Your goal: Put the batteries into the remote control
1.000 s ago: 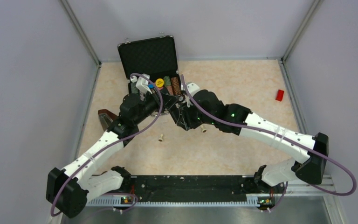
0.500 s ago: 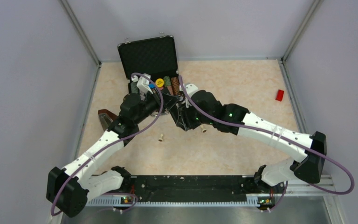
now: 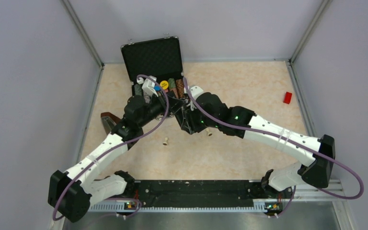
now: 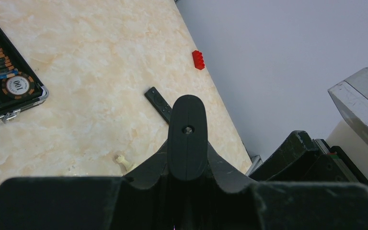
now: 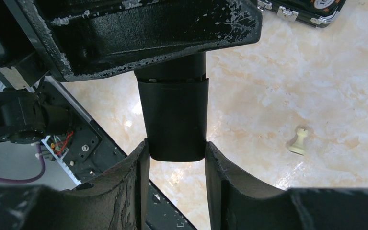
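Observation:
Both grippers meet at the table's middle on one black bar [image 5: 175,120]. The sides of it that I see are plain, with a cross seam in the right wrist view and a screw in the left wrist view [image 4: 187,124]. No buttons show, so I cannot tell if it is the remote control. My left gripper [image 4: 187,148] is shut on one end. My right gripper [image 5: 175,148] is shut on the other end, at its fingertips. A slim black bar with small pale marks [image 4: 159,103] lies flat on the table beyond. The batteries are out of view.
An open black case [image 3: 151,57] with poker chips stands at the back, just behind the grippers. Two cream pegs [image 3: 165,141] [image 3: 209,133] lie on the table below the arms. A red brick [image 3: 287,97] lies far right. A brown object [image 3: 109,120] lies at the left.
The right arm has shifted slightly to the left. Both grippers stay together on the black bar.

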You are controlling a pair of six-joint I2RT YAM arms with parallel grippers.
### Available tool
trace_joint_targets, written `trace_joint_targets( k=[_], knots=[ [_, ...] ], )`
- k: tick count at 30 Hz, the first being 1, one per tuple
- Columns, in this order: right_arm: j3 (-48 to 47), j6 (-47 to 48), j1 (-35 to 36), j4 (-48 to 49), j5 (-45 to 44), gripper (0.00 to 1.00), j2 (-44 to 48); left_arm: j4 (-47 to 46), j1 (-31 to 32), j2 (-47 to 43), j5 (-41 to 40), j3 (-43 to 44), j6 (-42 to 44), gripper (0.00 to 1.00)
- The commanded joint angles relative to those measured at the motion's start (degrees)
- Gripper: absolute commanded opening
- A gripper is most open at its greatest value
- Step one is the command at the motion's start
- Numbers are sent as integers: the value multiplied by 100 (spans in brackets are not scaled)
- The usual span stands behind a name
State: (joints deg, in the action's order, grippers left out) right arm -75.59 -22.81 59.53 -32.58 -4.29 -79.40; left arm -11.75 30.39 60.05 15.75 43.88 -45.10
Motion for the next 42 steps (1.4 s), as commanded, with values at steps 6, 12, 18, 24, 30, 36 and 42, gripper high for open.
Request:
trace_joint_targets(
  k=[6, 12, 18, 24, 30, 36, 42],
  knots=[
    [-353, -53, 56, 162, 81, 32, -101, -67, 42, -28, 8, 401, -205, 0],
    [-352, -52, 54, 79, 65, 33, -159, -9, 39, 2, 3, 474, -320, 0],
    [-413, -105, 53, 12, -55, 34, -252, 25, 37, 9, 66, 526, -464, 0],
    [-589, -202, 52, -131, -283, 36, -380, 108, 40, -2, 168, 618, -610, 0],
    [-749, -278, 52, -228, -400, 38, -492, 148, 40, -16, 240, 628, -722, 0],
    [-866, -257, 57, -294, -411, 41, -556, 199, 43, -3, 323, 640, -800, 0],
    [-995, -194, 53, -408, -212, 45, -619, 165, 45, 60, 448, 688, -904, 0]
  ],
)
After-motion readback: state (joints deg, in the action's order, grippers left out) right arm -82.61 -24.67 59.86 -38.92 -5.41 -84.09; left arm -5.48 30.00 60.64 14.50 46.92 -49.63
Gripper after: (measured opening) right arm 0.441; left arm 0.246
